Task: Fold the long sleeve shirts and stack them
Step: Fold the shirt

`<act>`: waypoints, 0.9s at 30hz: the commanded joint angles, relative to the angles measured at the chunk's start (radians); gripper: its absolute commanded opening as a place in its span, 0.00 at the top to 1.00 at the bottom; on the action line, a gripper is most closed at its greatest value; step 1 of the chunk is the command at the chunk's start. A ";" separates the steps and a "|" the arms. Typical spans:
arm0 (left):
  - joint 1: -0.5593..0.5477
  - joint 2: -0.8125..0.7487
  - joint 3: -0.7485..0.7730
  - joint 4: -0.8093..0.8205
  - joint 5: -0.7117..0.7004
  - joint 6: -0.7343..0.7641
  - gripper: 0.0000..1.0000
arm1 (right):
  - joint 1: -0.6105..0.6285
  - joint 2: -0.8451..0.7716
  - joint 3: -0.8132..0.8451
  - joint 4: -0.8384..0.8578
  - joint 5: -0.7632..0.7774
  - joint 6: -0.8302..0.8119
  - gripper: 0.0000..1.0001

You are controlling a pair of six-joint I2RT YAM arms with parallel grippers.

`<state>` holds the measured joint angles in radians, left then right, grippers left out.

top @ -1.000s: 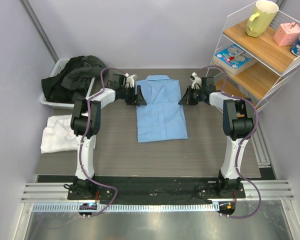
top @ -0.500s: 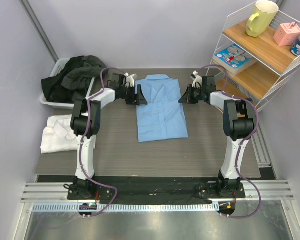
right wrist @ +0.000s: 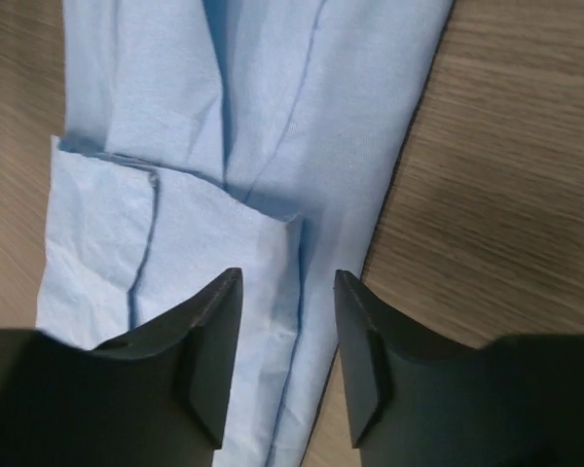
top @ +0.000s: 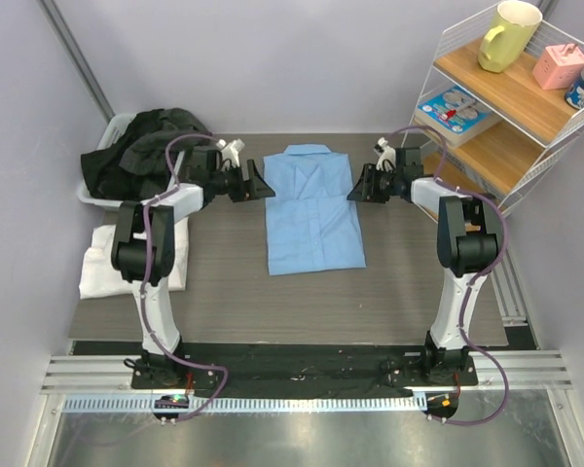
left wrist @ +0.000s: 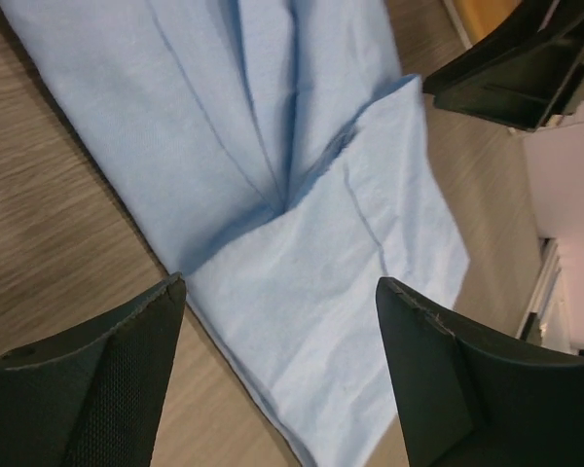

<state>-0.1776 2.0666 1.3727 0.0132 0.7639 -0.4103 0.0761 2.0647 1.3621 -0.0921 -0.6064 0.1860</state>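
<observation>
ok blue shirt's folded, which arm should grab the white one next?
Left, probably. The white shirt lies on the left, right beside the left arm, and the left gripper is open. The right gripper sits beyond the blue shirt, on the opposite side.

The left hand [left wrist: 280, 287], jaws wide apart, hangs over the light blue shirt [left wrist: 273, 126] on the table [left wrist: 39, 195]

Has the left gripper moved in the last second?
Yes. The left gripper has risen at the left edge of the light blue shirt.
</observation>
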 commanded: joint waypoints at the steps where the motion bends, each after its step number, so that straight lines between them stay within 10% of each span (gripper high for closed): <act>1: -0.011 -0.152 -0.044 0.096 0.106 -0.059 0.22 | -0.010 -0.176 0.038 -0.023 -0.001 -0.026 0.49; 16: -0.114 0.148 0.098 -0.010 0.074 -0.122 0.36 | 0.065 0.060 -0.009 0.081 -0.168 0.136 0.66; 27: -0.011 -0.006 -0.190 0.022 0.107 -0.087 0.41 | 0.106 0.020 -0.141 0.078 -0.179 0.144 0.67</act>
<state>-0.2176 2.1590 1.2945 0.0834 0.8974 -0.5850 0.1440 2.1513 1.3003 0.0254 -0.8211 0.3454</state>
